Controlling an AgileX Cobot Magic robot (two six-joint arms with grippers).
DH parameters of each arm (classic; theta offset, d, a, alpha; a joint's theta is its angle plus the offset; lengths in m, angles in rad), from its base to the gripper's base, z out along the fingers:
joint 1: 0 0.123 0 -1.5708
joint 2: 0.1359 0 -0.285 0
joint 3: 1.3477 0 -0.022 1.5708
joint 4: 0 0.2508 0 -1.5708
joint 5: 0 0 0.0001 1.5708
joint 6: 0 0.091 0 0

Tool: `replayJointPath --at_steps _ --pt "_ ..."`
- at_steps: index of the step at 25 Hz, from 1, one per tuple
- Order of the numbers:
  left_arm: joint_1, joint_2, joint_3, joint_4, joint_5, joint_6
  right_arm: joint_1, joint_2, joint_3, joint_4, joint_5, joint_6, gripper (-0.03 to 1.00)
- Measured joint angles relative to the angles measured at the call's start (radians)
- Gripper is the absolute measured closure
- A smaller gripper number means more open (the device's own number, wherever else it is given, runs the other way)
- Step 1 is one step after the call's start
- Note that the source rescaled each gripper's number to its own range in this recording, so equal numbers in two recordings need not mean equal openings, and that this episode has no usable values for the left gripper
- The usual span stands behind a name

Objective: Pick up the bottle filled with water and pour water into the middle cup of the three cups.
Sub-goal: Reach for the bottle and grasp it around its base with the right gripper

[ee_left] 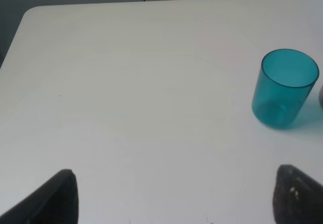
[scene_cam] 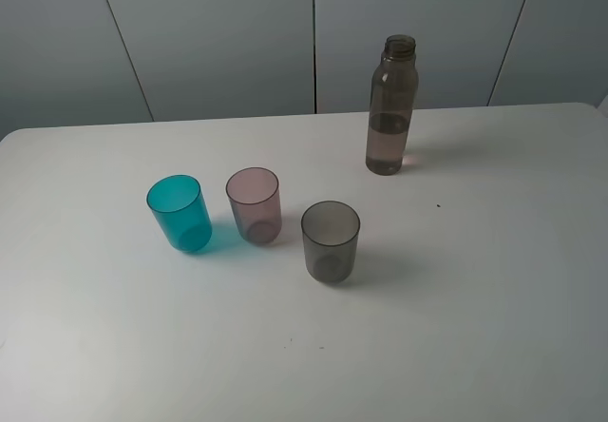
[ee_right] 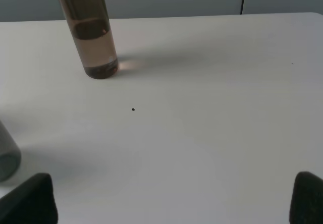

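Seen from the high camera, the bottle (scene_cam: 390, 108) stands upright near the far edge of the bench (scene_cam: 494, 308), at about one o'clock from the pink cup (scene_cam: 254, 204). That pink cup is the middle one, with the teal cup (scene_cam: 179, 213) at its nine o'clock and the grey cup (scene_cam: 331, 240) at its four o'clock. All three are upright and apart from one another. No arm shows in that view. In the wrist views the right fingers (ee_right: 30, 204) are spread wide with nothing between them, and the left fingers (ee_left: 55, 199) are likewise spread and empty, near the teal cup. The step in hand looks like the reach for the bottle, and the right arm is better placed since the bottle already stands ahead of it. To do it well, the arm should come in level with the fingers on either side of the bottle's straight body. They should close around its middle, below the narrow neck, so it cannot slip or swing. The neck seems to have no cap and water fills the lower part, so the bottle should go straight up and stay upright. On the way to the pink cup it must pass clear of the grey cup — a clipped rim would topple it.
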Motion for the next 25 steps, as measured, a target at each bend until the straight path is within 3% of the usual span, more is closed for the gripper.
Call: replayJointPath --at_steps 25 --pt "0.000 0.000 0.000 0.000 0.000 0.000 0.000 0.000 0.000 0.000 0.000 0.000 -0.03"
